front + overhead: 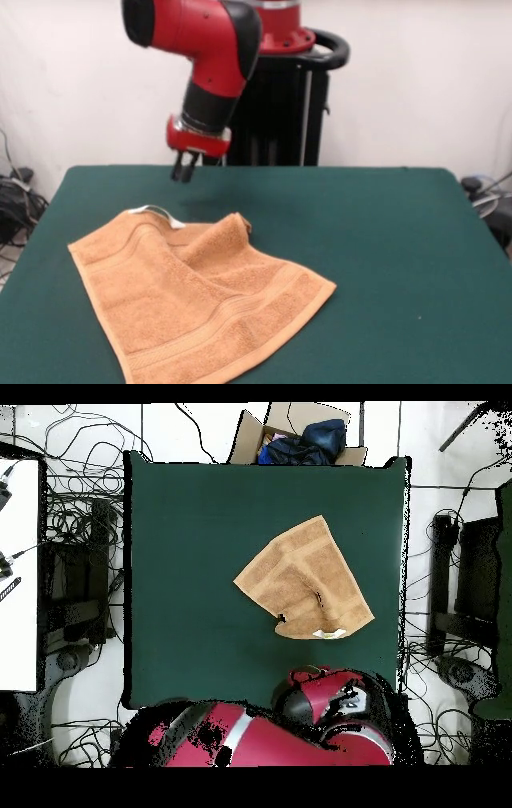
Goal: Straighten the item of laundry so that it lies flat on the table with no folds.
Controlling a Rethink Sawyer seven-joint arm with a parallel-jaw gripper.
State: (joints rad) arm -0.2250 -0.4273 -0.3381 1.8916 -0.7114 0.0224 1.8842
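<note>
The item of laundry (200, 300) is an orange-tan towel lying on the left front part of the green table (384, 240). Most of it is spread out, but its far corner (222, 238) is folded over and bunched into a raised ridge. A small white loop tag (154, 210) sticks out at the far edge. My gripper (186, 170) hangs above the table just behind that edge, shut and holding nothing, clear of the cloth. In the overhead view the towel (305, 579) lies right of the table's (190, 554) centre, its tag (331, 633) toward the arm (330, 696), which hides the gripper.
A cardboard box (252, 432) with dark cloth inside stands off the table's far edge in the overhead view. Cables (85, 534) cover the floor on both sides. The black pedestal (288, 112) rises behind the table.
</note>
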